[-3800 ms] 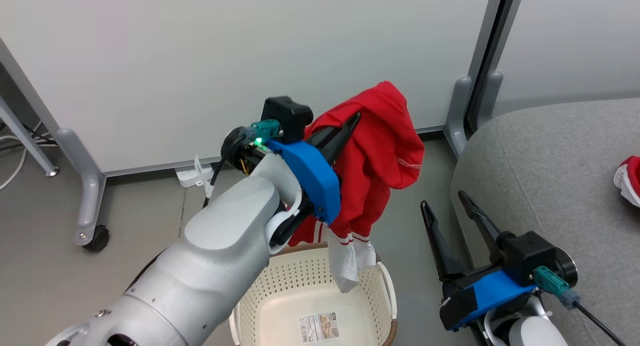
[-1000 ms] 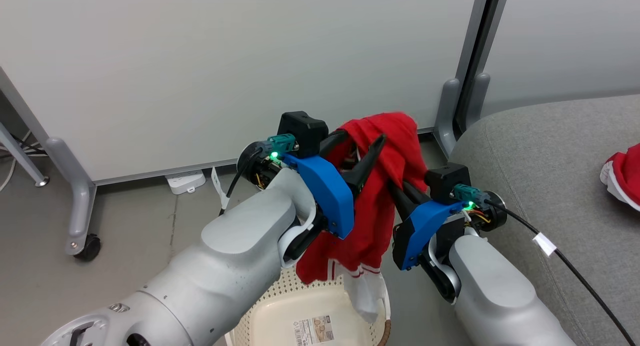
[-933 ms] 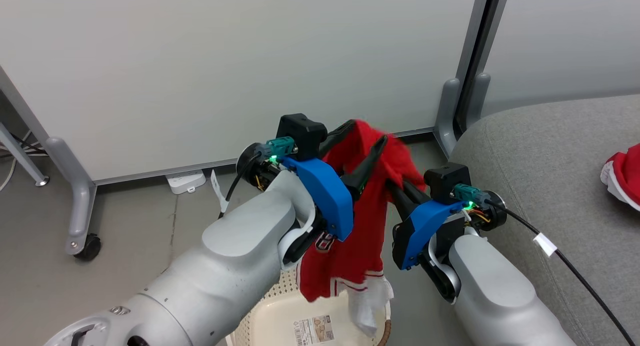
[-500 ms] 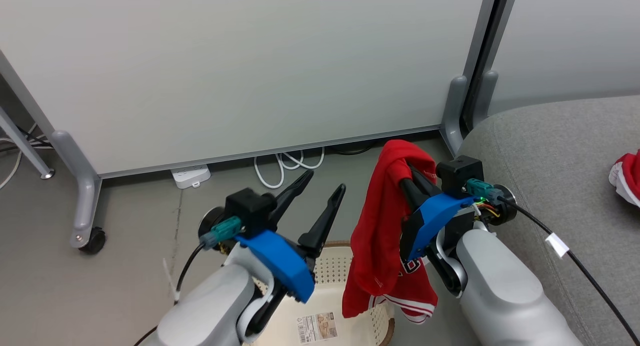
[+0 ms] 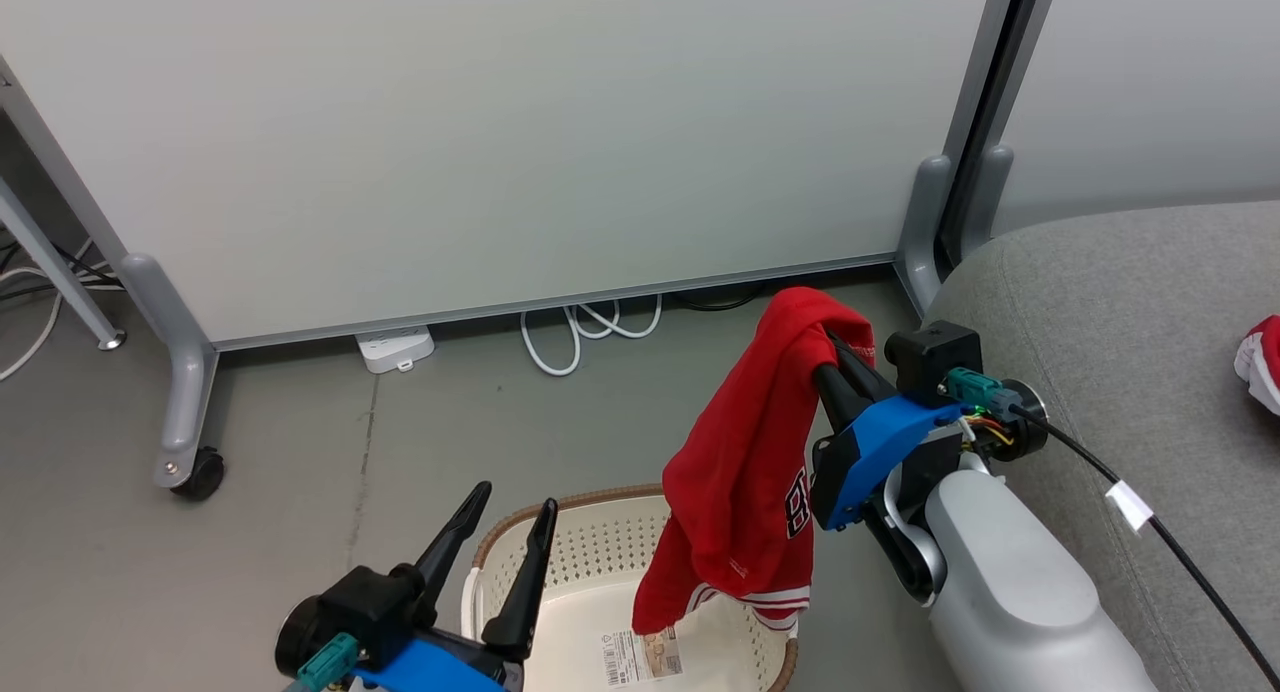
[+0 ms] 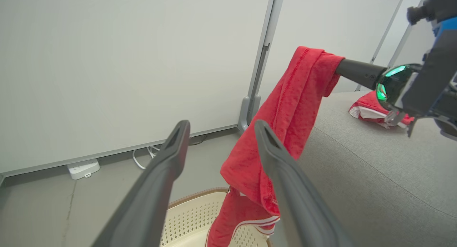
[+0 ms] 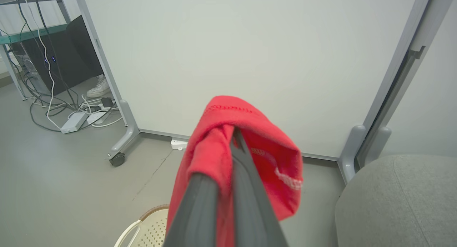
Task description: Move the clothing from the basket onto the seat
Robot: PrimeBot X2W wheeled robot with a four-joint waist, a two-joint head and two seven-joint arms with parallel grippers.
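A red garment [image 5: 750, 462] with white trim and a black-and-white logo hangs over the basket's right side. My right gripper [image 5: 832, 344] is shut on its upper fold; in the right wrist view the cloth [image 7: 214, 132] wraps that gripper [image 7: 228, 141]. My left gripper [image 5: 515, 499] stands open and holds nothing, low at the basket's near left; its wrist view has the garment [image 6: 289, 107] just beyond it [image 6: 221, 127]. The cream basket [image 5: 560, 502] sits on the floor, its visible floor showing only a label. The grey seat [image 5: 1120, 302] is on the right, with another red-and-white garment [image 5: 1262, 357] on it.
White partition panels on grey castor feet [image 5: 185, 442] stand behind. A power strip [image 5: 395, 349] and a white cable [image 5: 590, 327] lie on the floor at their base. Cables and a person's shoe [image 7: 98, 90] show at the far left. Grey floor spreads left of the basket.
My left gripper opened, let go of the red garment and dropped down to the left. The garment now hangs from the right gripper alone, which has moved left.
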